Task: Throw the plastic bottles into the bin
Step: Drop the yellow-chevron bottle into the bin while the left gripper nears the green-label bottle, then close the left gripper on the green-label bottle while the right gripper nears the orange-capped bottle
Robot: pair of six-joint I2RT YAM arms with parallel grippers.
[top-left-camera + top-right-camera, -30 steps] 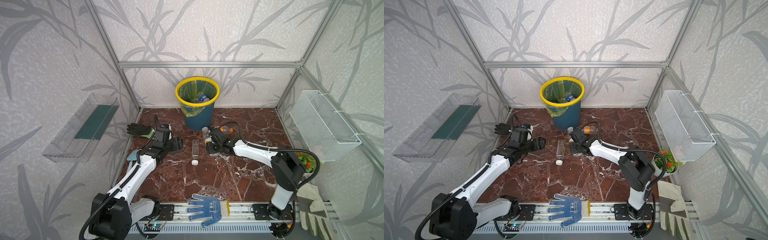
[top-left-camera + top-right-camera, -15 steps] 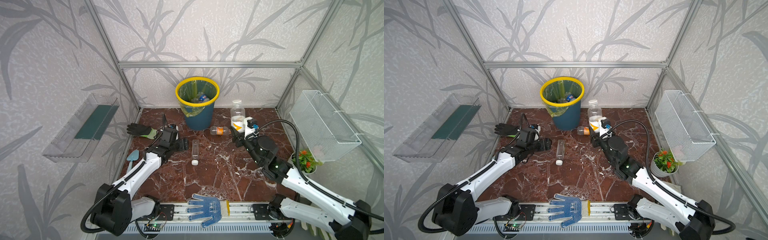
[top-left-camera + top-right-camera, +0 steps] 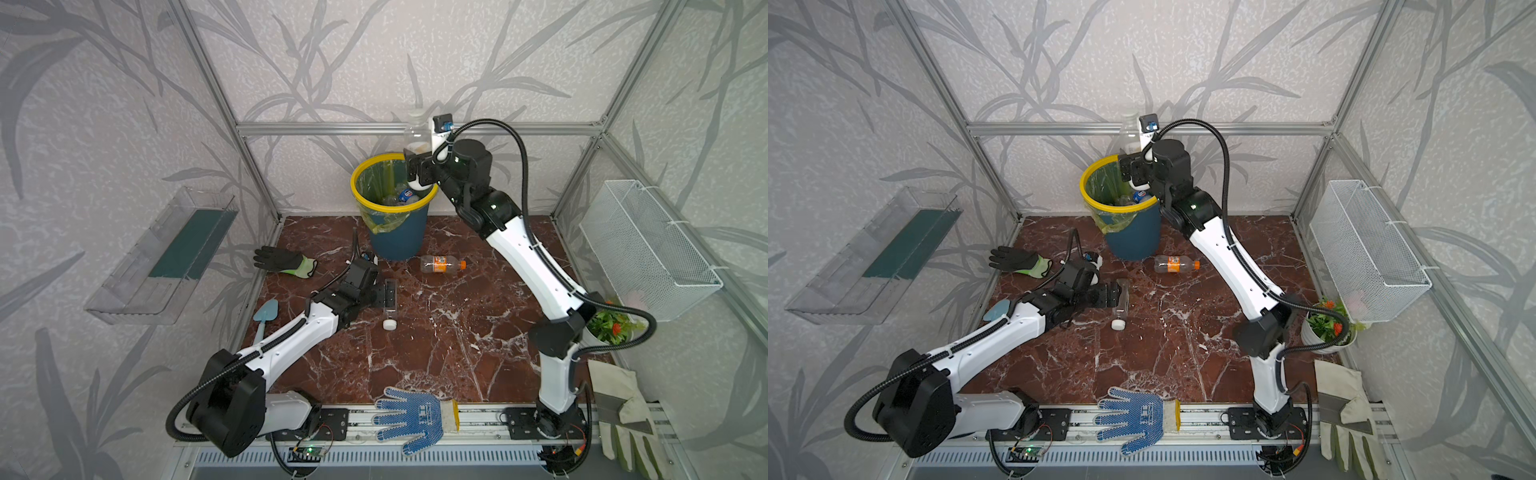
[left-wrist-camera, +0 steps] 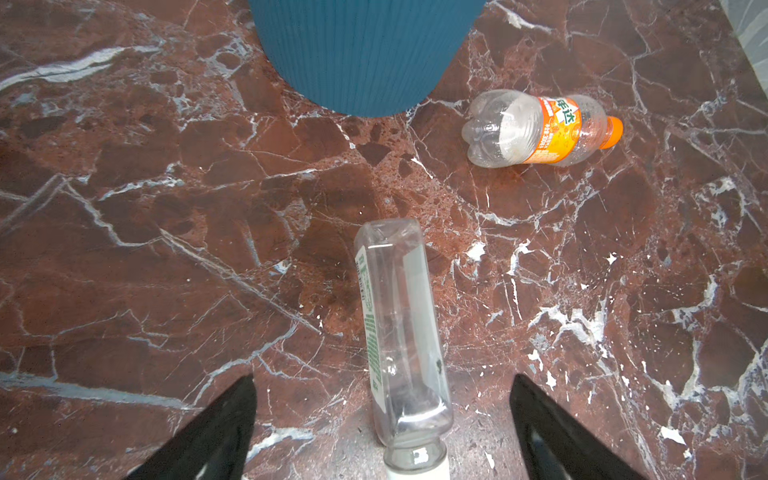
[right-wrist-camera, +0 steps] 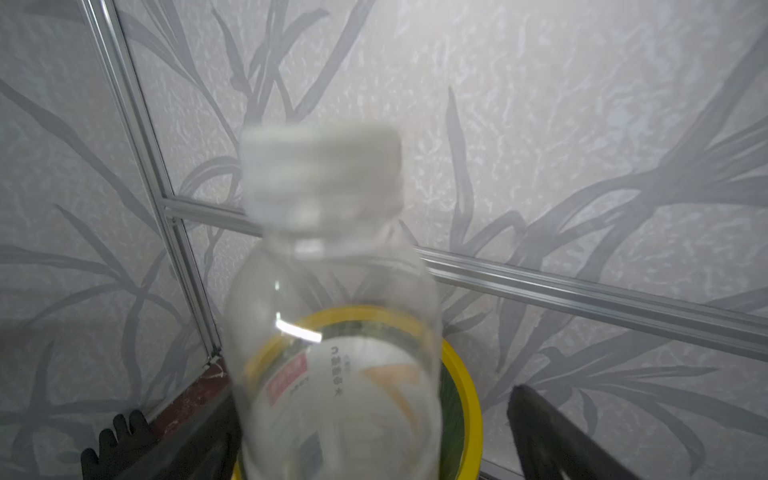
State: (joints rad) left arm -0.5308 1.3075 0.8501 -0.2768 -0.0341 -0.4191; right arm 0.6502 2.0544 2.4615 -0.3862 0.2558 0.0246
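My right gripper (image 3: 417, 168) (image 5: 370, 392) hovers over the right side of the bin (image 3: 354, 187) (image 5: 467, 386), a dark-blue bucket with a yellow rim. Its jaws are open. A clear white-capped bottle (image 3: 417, 133) (image 5: 332, 332) stands upright and blurred between them, with a gap to one finger. Several bottles (image 3: 401, 195) lie inside the bin. My left gripper (image 3: 384, 291) (image 4: 382, 376) is low and open, straddling the neck end of a clear square bottle (image 3: 390, 297) (image 4: 399, 324) lying on the floor. An orange-labelled bottle (image 3: 441, 263) (image 4: 540, 129) lies by the bin's base.
A black glove (image 3: 282, 262) lies at the left wall and a small blue trowel (image 3: 266, 316) nearer. A blue dotted glove (image 3: 409, 417) rests on the front rail, a pale glove (image 3: 623, 411) at front right. A potted plant (image 3: 611, 326), wire basket (image 3: 644, 249) and clear wall tray (image 3: 162, 257) line the sides.
The right arm carried the white-capped bottle from the floor up over the bin and opened its jaws. The left gripper moved over the square bottle and opened wider.
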